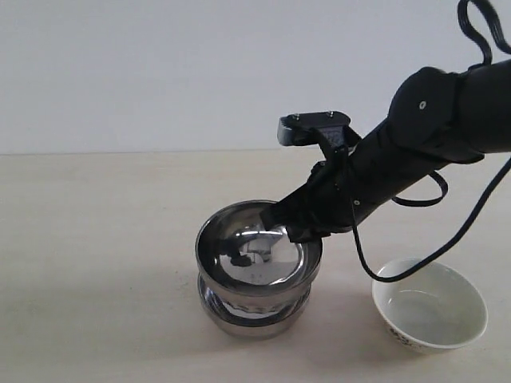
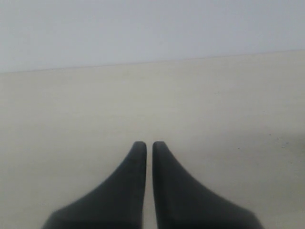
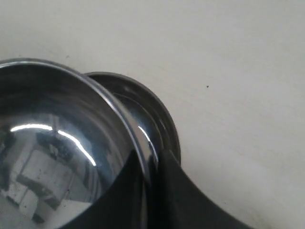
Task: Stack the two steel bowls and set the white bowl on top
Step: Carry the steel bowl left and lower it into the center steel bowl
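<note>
A smooth steel bowl is held tilted just over a second steel bowl with a ribbed lower side, at the table's middle. My right gripper is shut on the upper bowl's far right rim, one finger inside and one outside. In the right wrist view the upper bowl fills most of the frame's left half over the lower bowl's rim, with the right gripper pinching its edge. The white bowl stands upright at the front right, with dark marks on its wall. My left gripper is shut, empty, over bare table.
The pale table stretches left of the steel bowls. A plain wall rises behind the table's far edge. The right arm's black cable hangs just above the white bowl.
</note>
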